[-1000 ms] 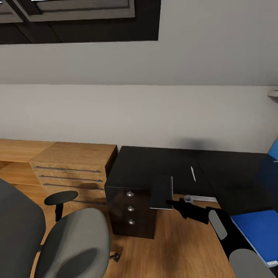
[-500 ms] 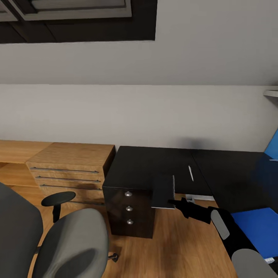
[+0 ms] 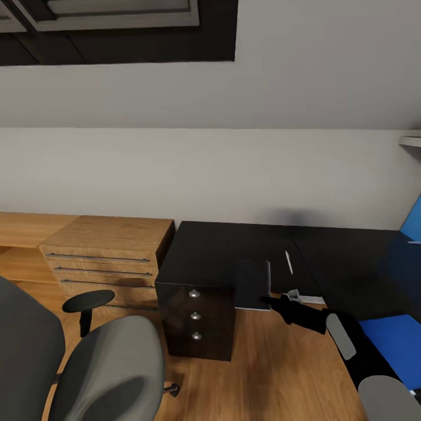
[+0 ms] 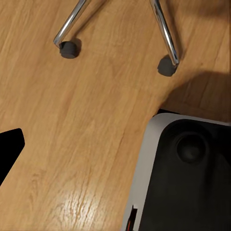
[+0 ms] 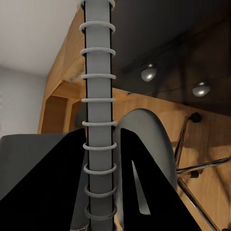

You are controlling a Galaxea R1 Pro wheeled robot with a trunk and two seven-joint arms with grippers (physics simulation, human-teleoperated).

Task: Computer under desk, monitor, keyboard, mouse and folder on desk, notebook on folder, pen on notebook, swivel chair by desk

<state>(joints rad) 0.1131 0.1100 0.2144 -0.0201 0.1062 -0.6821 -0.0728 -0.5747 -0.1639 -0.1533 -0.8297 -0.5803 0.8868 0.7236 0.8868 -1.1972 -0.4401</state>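
Desk [image 3: 234, 248] takes the middle and right of the head view, glossy black top, L-shaped, with a black drawer block [image 3: 196, 318] carrying three round silver knobs at its near left corner; low light-wood cabinet [image 3: 108, 248] stands just beside the desk's left end against the pale wall; swivel chair [image 3: 99, 368] sits at lower left on the wooden floor [image 3: 263, 374], grey padded back and seat, one black armrest up, apart from the desk; folder [image 3: 394, 345], bright blue, lies flat on the desk's near right part, partly behind the right arm; notebook [image 3: 252, 285], dark cover with a spiral binding along its right edge, is at the desk's front edge just right of the drawer block, overhanging the floor; right gripper [image 3: 270, 302] is clamped on the notebook's near corner, and in the right wrist view both dark fingers [image 5: 144, 192] pinch the spine [image 5: 98, 110] with its wire rings running straight up between them; pen [image 3: 289, 262], thin and white, lies on the desk top just beyond the notebook, apart from it; left gripper: one dark finger [image 4: 9, 154] shows at the edge of the left wrist view over the floor, chrome chair legs and castors [image 4: 67, 48] beyond; can't tell if it is open or closed.
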